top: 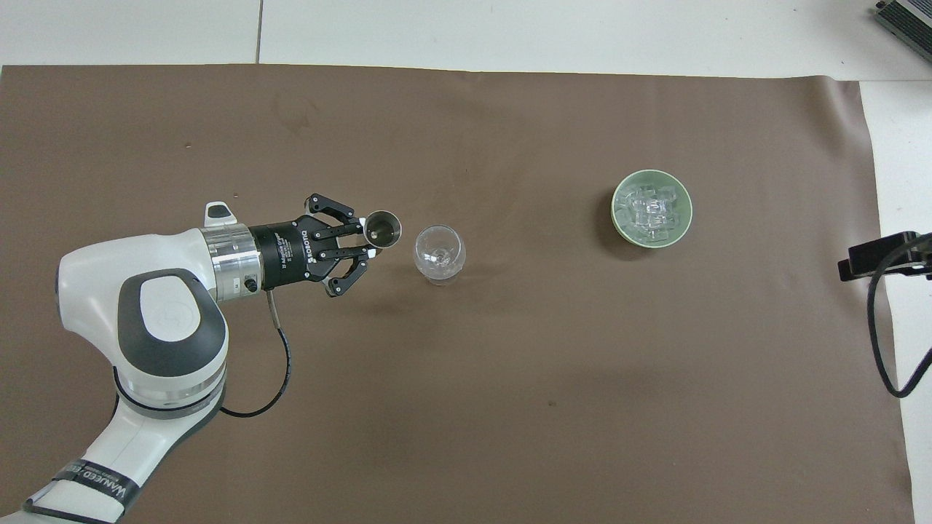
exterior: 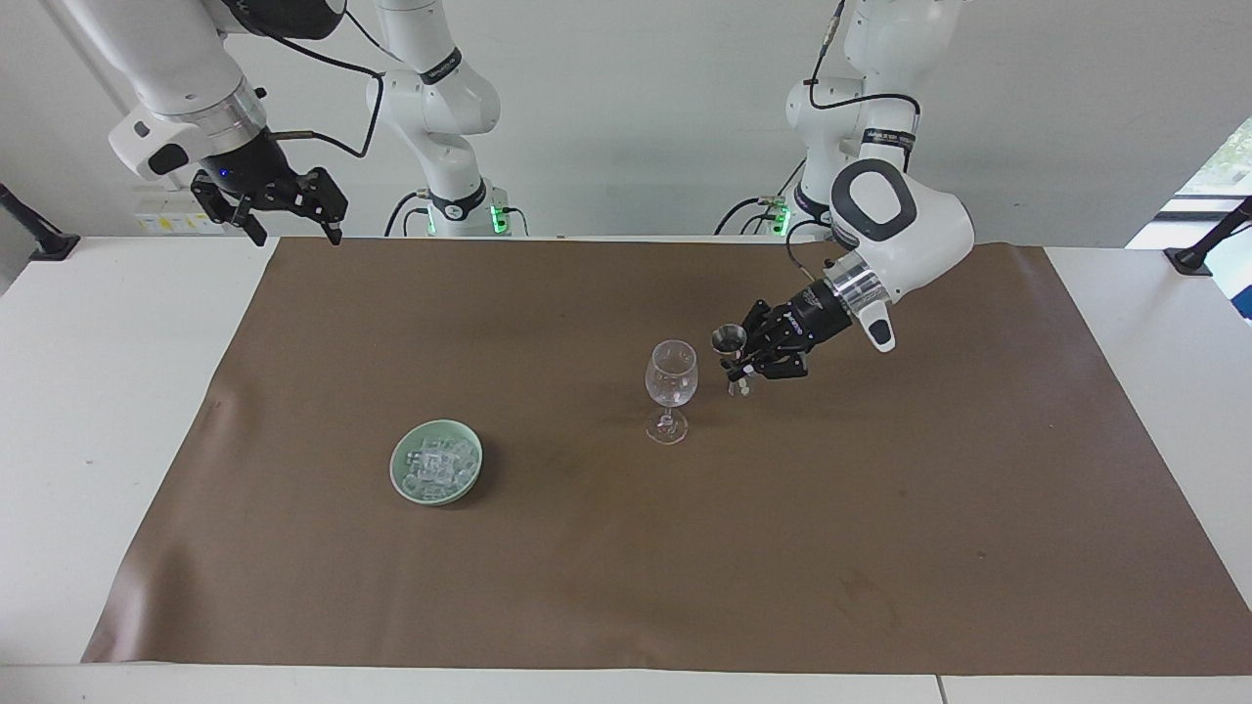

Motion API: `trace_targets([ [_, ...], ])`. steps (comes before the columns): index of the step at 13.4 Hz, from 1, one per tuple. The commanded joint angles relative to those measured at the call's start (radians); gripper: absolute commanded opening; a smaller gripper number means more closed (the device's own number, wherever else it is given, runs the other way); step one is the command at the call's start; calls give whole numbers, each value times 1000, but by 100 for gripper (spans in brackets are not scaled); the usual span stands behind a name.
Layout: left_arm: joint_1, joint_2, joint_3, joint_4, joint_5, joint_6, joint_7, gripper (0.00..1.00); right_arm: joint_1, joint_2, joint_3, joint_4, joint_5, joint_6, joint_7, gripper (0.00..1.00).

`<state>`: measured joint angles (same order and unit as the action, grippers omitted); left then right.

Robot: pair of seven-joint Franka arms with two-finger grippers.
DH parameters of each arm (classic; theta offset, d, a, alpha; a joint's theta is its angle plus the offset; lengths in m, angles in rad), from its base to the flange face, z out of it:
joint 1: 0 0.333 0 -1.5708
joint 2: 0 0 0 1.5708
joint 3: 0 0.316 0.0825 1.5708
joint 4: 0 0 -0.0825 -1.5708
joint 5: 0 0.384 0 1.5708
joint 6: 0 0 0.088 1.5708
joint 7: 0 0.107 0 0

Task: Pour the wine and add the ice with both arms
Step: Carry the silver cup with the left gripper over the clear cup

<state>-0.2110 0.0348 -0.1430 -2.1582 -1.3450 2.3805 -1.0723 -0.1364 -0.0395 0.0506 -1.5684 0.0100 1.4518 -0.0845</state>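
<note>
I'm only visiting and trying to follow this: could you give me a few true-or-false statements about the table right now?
1. The left gripper holds a small metal cup beside the wine glass. True.
2. The ice is in the wine glass. False: it lies in the green dish.
3. The right gripper grips the dish. False: it waits, open, over the table's edge.
4. The wine glass stands upright. True.

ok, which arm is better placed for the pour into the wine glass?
Left. The left gripper is shut on the small metal cup, held beside the wine glass. The right gripper waits open above the table's edge, away from the glass and the ice in the green dish.
</note>
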Motion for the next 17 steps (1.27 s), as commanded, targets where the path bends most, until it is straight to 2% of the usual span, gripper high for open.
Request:
trace_targets([
  [1, -39, -35, 14, -29, 50, 35, -40, 0, -6, -11, 3, -4, 4, -7, -12, 100],
  [17, -114, -15, 14, 1, 159, 206, -117, 0, -6, -11, 3, -4, 4, -5, -12, 100],
])
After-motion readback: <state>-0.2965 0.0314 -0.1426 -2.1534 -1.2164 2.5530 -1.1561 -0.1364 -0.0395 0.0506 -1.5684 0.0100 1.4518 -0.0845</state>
